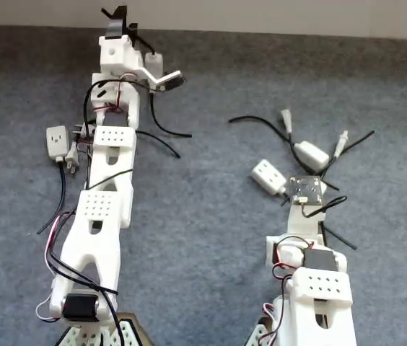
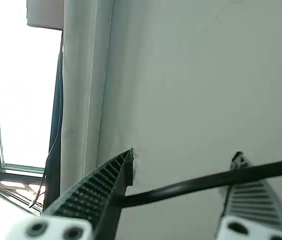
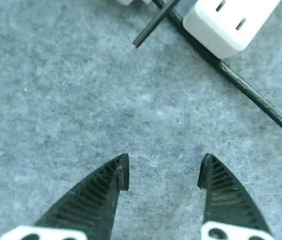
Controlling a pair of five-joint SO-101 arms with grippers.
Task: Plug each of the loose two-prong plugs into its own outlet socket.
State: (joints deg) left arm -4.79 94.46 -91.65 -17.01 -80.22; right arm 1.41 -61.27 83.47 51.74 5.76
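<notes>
On my feed the table (image 1: 203,238) is mottled grey; the left arm (image 1: 106,209) and right arm (image 1: 322,288) are white, with red and black wiring (image 1: 53,263). The nine o'clock outlet socket (image 1: 57,142) and the three o'clock outlet socket (image 1: 268,175) are white, the cords (image 3: 253,95) black, the right gripper's (image 3: 165,160) fingers (image 3: 103,195) ribbed black.

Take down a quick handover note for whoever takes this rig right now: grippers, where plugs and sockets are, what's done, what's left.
Left gripper: open, pointing at the wall, a black cable crossing between its fingers.
Right gripper: open, empty, over the carpet near a white socket.
A second socket lies by the left arm, a plug beside it.
Done: one plug looks seated, in the socket by the left gripper.
Left: apparently the other plugs.
</notes>
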